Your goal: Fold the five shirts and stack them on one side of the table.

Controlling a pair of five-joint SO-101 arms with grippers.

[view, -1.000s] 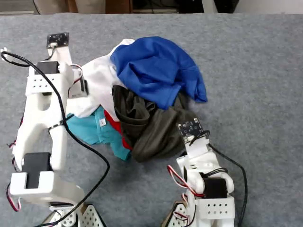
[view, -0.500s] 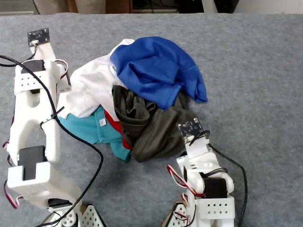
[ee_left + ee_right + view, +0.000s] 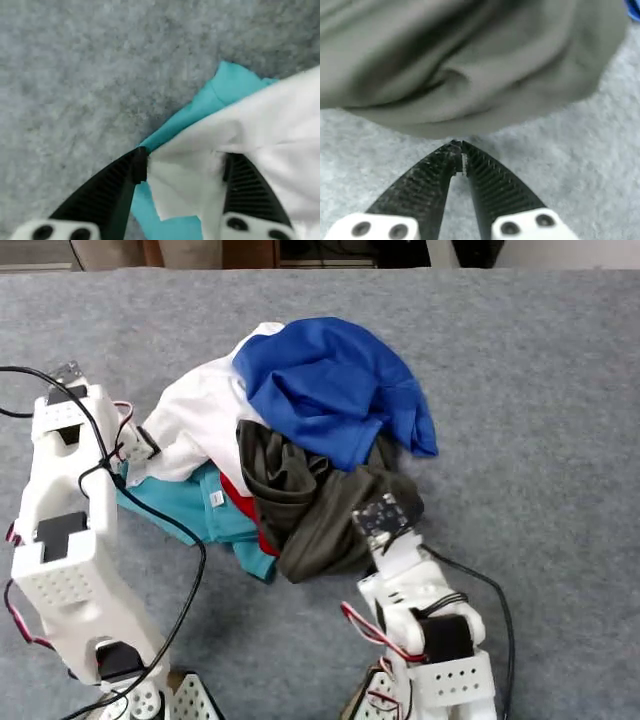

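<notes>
Left arm (image 3: 60, 540) stands at the left side of the table (image 3: 540, 390), reaching toward the far side, with its gripper (image 3: 185, 165) at the left edge of the clothes pile. The left gripper's fingers (image 3: 131, 172) are spread wide and the loose edge of the white shirt (image 3: 270, 135) sits between them; they look to straddle the cloth rather than squeeze it, though contact at the pads is hard to judge. The teal shirt (image 3: 220, 95) pokes out from under the white one, flat on the grey table. From the high view the white shirt (image 3: 200, 425) lies at the far left of the pile, and the teal shirt (image 3: 190, 505) is just nearer, partly under it, with a thin red strip (image 3: 240, 500) along its right side. In the middle the dark grey shirt (image 3: 320, 510) is crumpled at the near side of the pile, and the blue shirt (image 3: 330, 385) lies bunched on top at the far right, overlapping both the white and the dark grey. All shirts are unfolded in one heap. Right arm (image 3: 430, 630) sits near centre-right, its gripper (image 3: 459, 150) pressed together, tips meeting at the near hem of the dark grey shirt (image 3: 470, 60), down on the table.
</notes>
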